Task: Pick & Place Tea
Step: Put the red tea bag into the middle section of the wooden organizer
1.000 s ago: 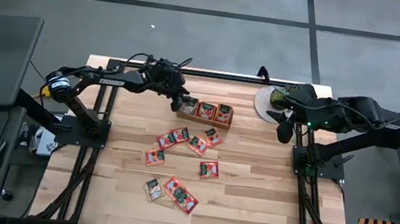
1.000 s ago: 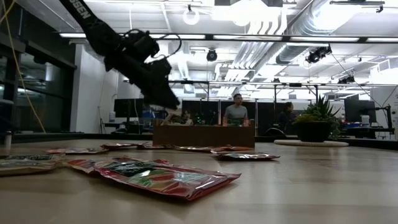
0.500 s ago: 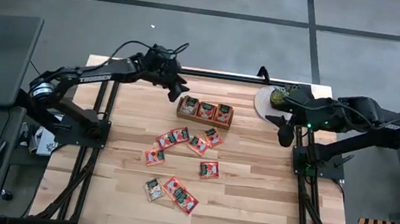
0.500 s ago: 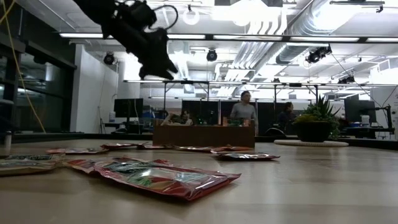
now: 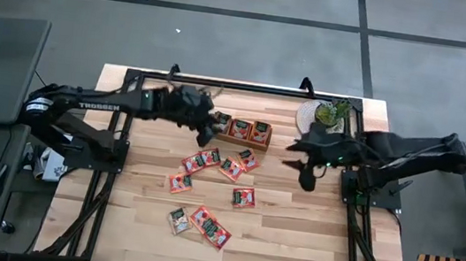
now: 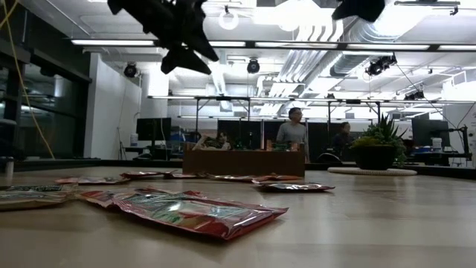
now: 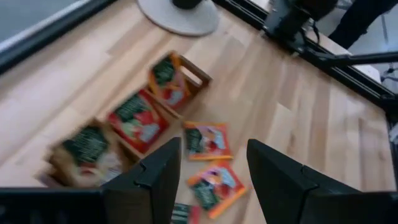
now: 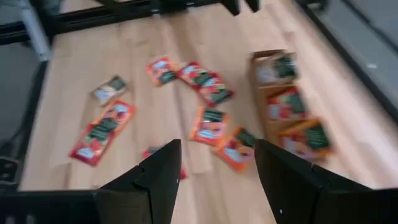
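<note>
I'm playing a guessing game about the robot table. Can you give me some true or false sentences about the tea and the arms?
1. Both grippers are empty. True: the left gripper and the right gripper stand open with nothing between their fingers.
2. The tray has no tea in it. False: sachets lie in all three compartments.
3. Loose sachets lie on the table. True.
4. The plant stands inside the tray. False: it stands apart from it on a round mat, near the table's far right corner.
5. The right gripper touches a sachet. False: it hangs above bare wood beside the tray.
</note>
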{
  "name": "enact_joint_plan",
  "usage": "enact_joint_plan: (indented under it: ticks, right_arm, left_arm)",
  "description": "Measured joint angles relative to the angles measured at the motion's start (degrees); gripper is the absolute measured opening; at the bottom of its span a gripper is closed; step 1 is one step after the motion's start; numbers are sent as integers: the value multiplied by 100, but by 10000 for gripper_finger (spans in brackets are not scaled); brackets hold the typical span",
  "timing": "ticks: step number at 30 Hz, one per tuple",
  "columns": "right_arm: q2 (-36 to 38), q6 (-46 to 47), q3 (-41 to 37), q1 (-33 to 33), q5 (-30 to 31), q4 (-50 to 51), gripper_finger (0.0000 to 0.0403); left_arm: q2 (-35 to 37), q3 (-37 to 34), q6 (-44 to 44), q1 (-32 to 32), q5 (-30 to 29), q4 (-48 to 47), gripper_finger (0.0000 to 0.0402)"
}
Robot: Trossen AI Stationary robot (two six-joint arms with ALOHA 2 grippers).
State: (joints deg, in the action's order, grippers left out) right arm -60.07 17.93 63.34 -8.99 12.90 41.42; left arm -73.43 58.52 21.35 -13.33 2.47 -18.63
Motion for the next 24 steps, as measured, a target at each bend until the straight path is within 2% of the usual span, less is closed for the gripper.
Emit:
enact_joint_plan:
  ticks: [6, 11, 16, 21, 24]
  right_arm:
    - [-2, 77, -1197, 110, -880, -1733, 197]
    - [-2, 89, -1931, 127, -1087, -2687, 173]
    - [-2, -42, -2441, 126, -1215, -3416, 114]
    - [-48, -117, -2638, 127, -1180, -3699, 19]
    - [-224, -269, -2644, 127, -1145, -3803, 11]
  left_arm:
    - [-223, -17, 955, 1102, -1059, -8, 182]
    - [-555, -10, 1815, 1906, -1591, 235, 182]
    - [-1126, -18, 2818, 2549, -2011, 532, 182]
    - [-1675, -15, 3844, 2930, -2228, 1014, 182]
    - [-2014, -4, 4311, 3040, -2229, 1432, 182]
